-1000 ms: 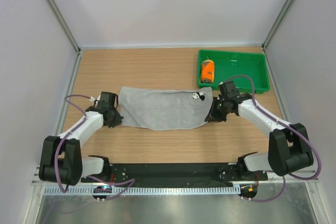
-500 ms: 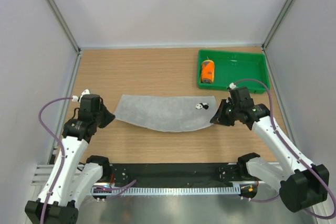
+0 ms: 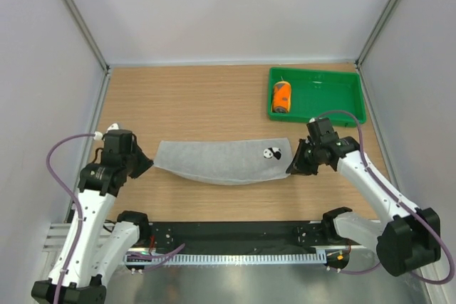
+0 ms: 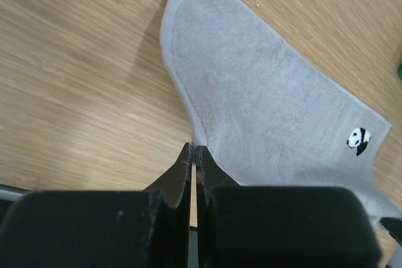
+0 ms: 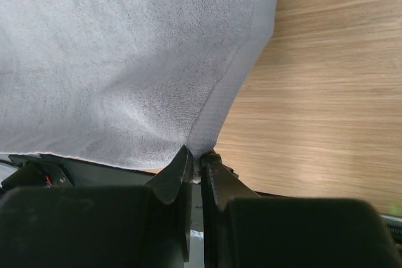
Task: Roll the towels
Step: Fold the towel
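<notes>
The left gripper (image 4: 193,152) has its jaws pressed together on the corner of the light grey towel (image 4: 264,105). The towel spreads out to the right over the wooden table (image 4: 81,73), with a small panda print (image 4: 358,140) near its right end (black and white).

The light grey towel (image 3: 221,161), pinched at its ends by the left jaws and right jaws, hangs over the middle of the counter. Behind it bare wood lies open to the back wall (image 3: 228,12). The green tray (image 3: 328,97), holding the rolled orange towel (image 3: 282,96), fills the far right corner, near the right arm (image 3: 356,169)
</notes>
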Robot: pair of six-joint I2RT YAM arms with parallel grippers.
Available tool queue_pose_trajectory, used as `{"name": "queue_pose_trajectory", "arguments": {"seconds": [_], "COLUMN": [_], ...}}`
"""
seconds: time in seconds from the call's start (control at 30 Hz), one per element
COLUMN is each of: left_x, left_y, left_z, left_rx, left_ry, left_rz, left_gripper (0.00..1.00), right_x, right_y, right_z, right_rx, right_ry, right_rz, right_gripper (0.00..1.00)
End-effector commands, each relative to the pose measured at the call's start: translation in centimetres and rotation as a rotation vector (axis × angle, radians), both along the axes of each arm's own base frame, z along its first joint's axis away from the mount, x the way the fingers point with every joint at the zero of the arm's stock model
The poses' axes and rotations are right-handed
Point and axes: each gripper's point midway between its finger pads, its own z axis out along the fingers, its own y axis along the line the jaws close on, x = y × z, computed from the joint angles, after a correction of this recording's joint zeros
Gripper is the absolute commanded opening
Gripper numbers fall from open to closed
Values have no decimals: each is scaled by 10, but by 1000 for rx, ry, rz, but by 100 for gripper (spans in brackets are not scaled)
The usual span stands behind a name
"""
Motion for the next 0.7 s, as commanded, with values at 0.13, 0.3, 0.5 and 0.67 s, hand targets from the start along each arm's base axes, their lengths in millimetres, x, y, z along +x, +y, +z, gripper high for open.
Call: {"name": "queue_pose_trajectory", "arguments": {"seconds": [0.13, 0.3, 0.5, 0.67], "left_x": [24, 45, 74, 100], "left_y": [-2, 1, 1, 7], "left_z": [-16, -20, -27, -29], "left_rx": [47, 69, 73, 90], "left_ry": [50, 39, 75, 82], "left_rz": [-43, -39, -61, -60], "left_gripper": [0, 0, 0, 0], "right_x": [39, 61, 87, 104], "right_y": [18, 25, 22, 15], "right_z": [7, 5, -9, -16], "right_rx": [30, 44, 28, 32], "right_ry": [-5, 9, 51, 68], "right_rz": [25, 30, 21, -5], "right_gripper": [1, 1, 1, 1]}}
